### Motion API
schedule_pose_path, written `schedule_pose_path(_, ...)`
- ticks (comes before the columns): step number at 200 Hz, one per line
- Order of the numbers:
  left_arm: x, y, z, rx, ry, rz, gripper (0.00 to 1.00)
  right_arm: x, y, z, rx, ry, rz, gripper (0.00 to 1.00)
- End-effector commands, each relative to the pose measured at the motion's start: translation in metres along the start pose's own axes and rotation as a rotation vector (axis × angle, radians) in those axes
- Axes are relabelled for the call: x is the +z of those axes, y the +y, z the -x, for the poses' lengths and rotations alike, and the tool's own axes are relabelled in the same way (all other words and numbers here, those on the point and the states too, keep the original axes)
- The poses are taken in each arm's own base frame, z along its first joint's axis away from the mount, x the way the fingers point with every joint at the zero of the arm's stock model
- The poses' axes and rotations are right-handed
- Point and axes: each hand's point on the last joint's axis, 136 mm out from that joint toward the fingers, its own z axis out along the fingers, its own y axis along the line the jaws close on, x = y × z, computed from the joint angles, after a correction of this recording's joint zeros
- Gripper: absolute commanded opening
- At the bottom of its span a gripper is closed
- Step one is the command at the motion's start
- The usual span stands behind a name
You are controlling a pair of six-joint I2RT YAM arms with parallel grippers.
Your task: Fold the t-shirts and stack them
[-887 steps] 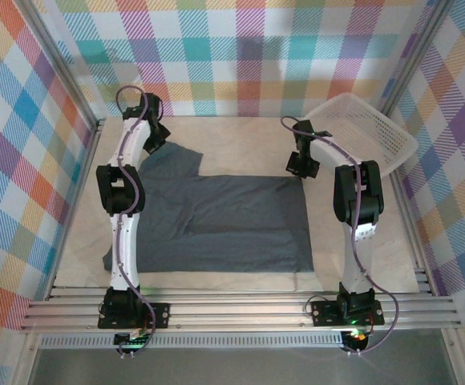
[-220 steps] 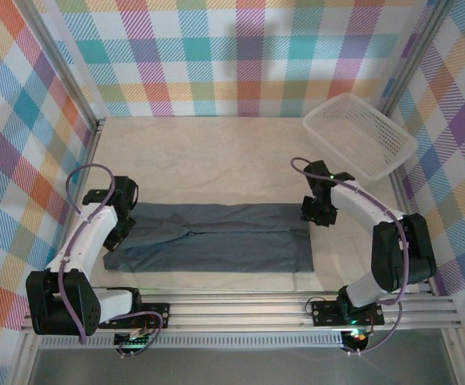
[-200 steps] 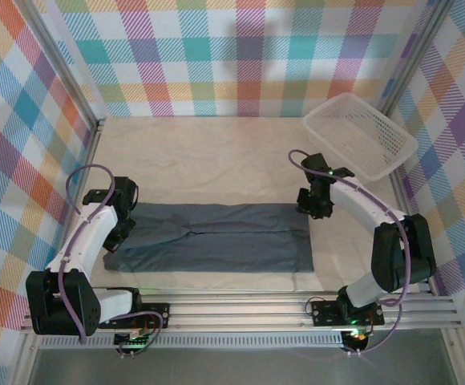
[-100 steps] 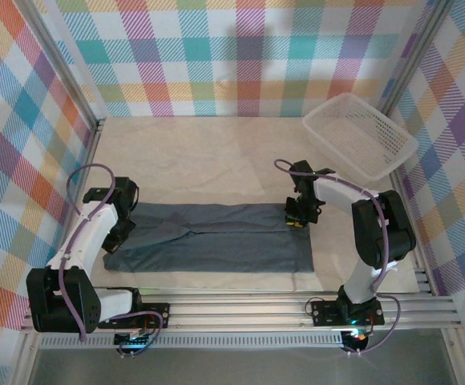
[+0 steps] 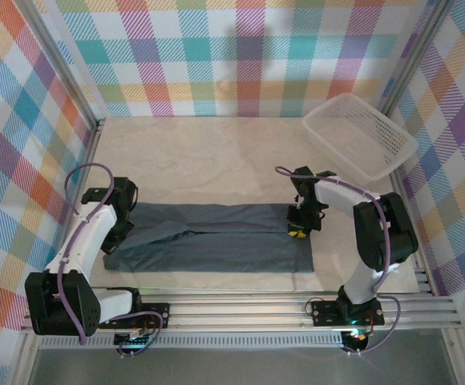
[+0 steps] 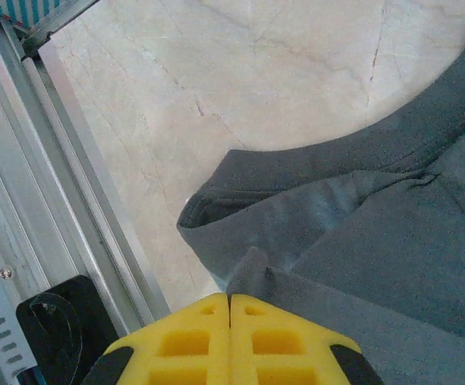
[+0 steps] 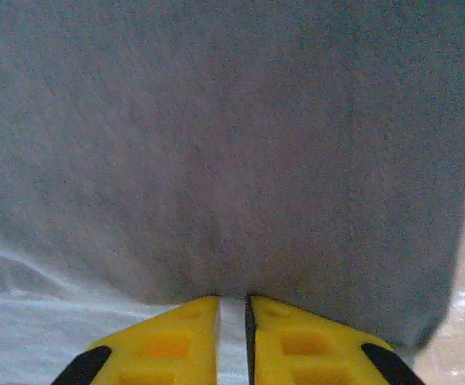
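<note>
While left jaws stay clamped on the t-shirt [image 5: 216,245], right jaws now only rest on it.

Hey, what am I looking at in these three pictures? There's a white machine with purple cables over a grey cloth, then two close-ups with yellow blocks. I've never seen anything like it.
These are two robot arms, bolted side by side at the near edge of a table. The wide picture is taken from a fixed camera above and behind them. Each arm ends in a gripper with two yellow fingers. Each close-up comes from a small camera on one wrist, looking past those fingers. On the table lies a dark grey t-shirt, folded into a long strip. A white plastic basket sits in the far right corner. The left gripper is shut and pinches a fold at the shirt's left end. The right gripper is closed to a sliver on the shirt's right end and appears only to rest on it there.
</note>
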Motion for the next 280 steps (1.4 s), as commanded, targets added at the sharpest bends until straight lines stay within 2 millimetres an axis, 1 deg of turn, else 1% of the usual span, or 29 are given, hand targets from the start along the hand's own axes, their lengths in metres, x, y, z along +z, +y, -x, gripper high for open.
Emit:
schedule_pose_path(1,-0.004,0.012,-0.001,0.023,-0.013,0.033,0.0,0.004,-0.007,-0.002,-0.012,0.014,-0.037,0.18)
schedule_pose_path(16,0.003,0.014,-0.009,0.029,0.019,0.051,0.0,0.01,-0.009,0.001,-0.009,0.022,-0.055,0.16)
schedule_pose_path(39,0.011,0.014,-0.02,0.033,0.065,0.067,0.0,0.0,-0.006,0.011,-0.009,-0.034,-0.05,0.17)
schedule_pose_path(56,0.012,0.015,-0.023,0.035,0.072,0.066,0.0,-0.006,-0.004,0.015,-0.012,-0.056,-0.051,0.17)
schedule_pose_path(91,0.014,0.021,-0.015,0.067,0.025,0.108,0.0,-0.014,-0.004,0.019,-0.01,-0.093,-0.052,0.17)
schedule_pose_path(121,0.021,0.007,-0.006,0.107,-0.004,0.118,0.0,-0.026,0.002,0.026,0.002,-0.144,-0.026,0.19)
schedule_pose_path(130,0.023,0.003,-0.005,0.118,0.004,0.127,0.08,-0.028,0.004,0.029,0.012,-0.152,-0.017,0.21)
schedule_pose_path(139,0.023,-0.006,-0.004,0.124,0.016,0.112,0.26,-0.03,0.008,0.032,0.02,-0.162,0.003,0.23)
schedule_pose_path(146,0.022,-0.013,-0.003,0.125,0.025,0.092,0.36,-0.031,0.012,0.036,0.027,-0.169,0.028,0.25)
schedule_pose_path(150,0.021,-0.018,-0.002,0.12,0.026,0.076,0.39,-0.031,0.016,0.038,0.03,-0.173,0.044,0.25)
schedule_pose_path(163,0.015,-0.037,0.005,0.106,0.022,0.004,0.42,-0.029,0.025,0.044,0.046,-0.162,0.083,0.26)
schedule_pose_path(178,0.007,-0.063,0.017,0.085,0.005,-0.086,0.42,-0.023,0.037,0.05,0.062,-0.125,0.126,0.27)
schedule_pose_path(191,0.002,-0.09,0.027,0.082,0.004,-0.157,0.42,-0.016,0.048,0.054,0.074,-0.095,0.169,0.27)
schedule_pose_path(202,0.0,-0.109,0.034,0.079,0.014,-0.182,0.4,-0.007,0.05,0.056,0.096,-0.063,0.165,0.27)
schedule_pose_path(209,0.004,-0.123,0.036,0.084,0.036,-0.197,0.39,0.0,0.047,0.058,0.107,-0.041,0.146,0.27)
schedule_pose_path(218,0.01,-0.142,0.032,0.097,0.086,-0.221,0.38,0.005,0.045,0.061,0.109,-0.034,0.124,0.26)
schedule_pose_path(226,0.017,-0.153,0.03,0.103,0.119,-0.22,0.35,0.008,0.041,0.064,0.11,-0.037,0.101,0.26)
schedule_pose_path(232,0.026,-0.162,0.024,0.112,0.149,-0.215,0.32,0.01,0.038,0.067,0.115,-0.042,0.084,0.26)
schedule_pose_path(241,0.039,-0.17,0.016,0.115,0.189,-0.205,0.28,0.012,0.033,0.071,0.123,-0.039,0.063,0.26)
schedule_pose_path(251,0.052,-0.173,0.01,0.112,0.225,-0.183,0.24,0.015,0.025,0.074,0.146,-0.02,0.04,0.26)
schedule_pose_path(274,0.075,-0.175,0.008,0.1,0.259,-0.127,0.19,0.024,0.004,0.079,0.191,0.034,-0.027,0.25)
schedule_pose_path(280,0.081,-0.177,0.01,0.101,0.269,-0.12,0.19,0.024,-0.001,0.084,0.203,0.036,-0.036,0.25)
